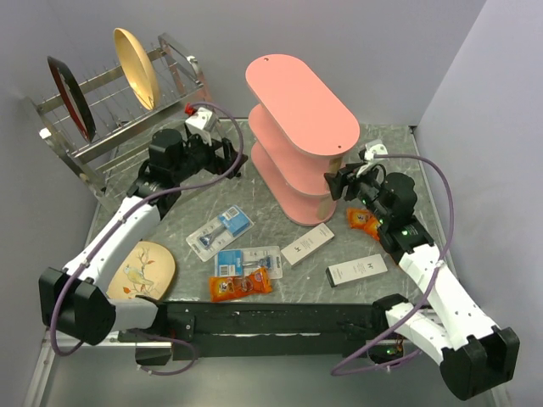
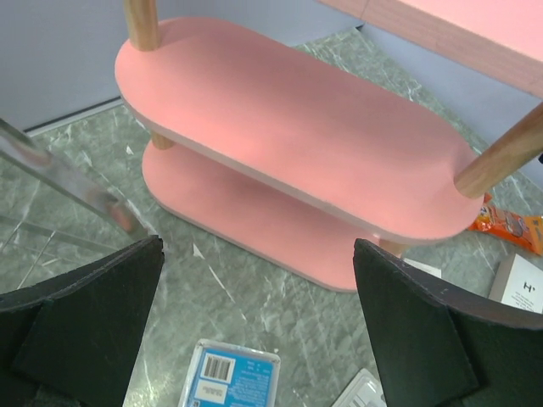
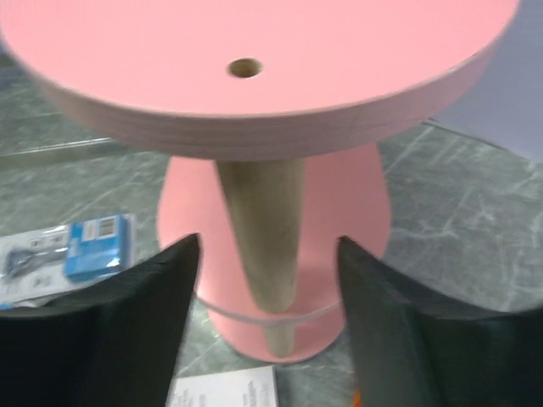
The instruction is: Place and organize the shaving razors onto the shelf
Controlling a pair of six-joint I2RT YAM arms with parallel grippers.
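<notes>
The pink three-tier shelf (image 1: 301, 127) stands at the middle back; its boards carry nothing that I can see. Two razor packs lie on the table in front of it, one (image 1: 221, 231) nearer the left arm and one (image 1: 250, 259) closer to the front. My left gripper (image 1: 227, 158) is open and empty, left of the shelf. In the left wrist view it (image 2: 256, 246) hovers above one pack (image 2: 231, 373), facing the shelf (image 2: 297, 127). My right gripper (image 1: 337, 182) is open and empty at the shelf's right end. In the right wrist view it (image 3: 270, 242) faces a wooden post (image 3: 259, 229), with a razor pack (image 3: 68, 250) at far left.
A wire dish rack (image 1: 110, 102) with two plates stands at the back left. A bird-pattern plate (image 1: 144, 270) lies front left. Two white boxes (image 1: 307, 244) (image 1: 356, 270) and orange snack packets (image 1: 242, 286) (image 1: 363, 220) lie around the razors.
</notes>
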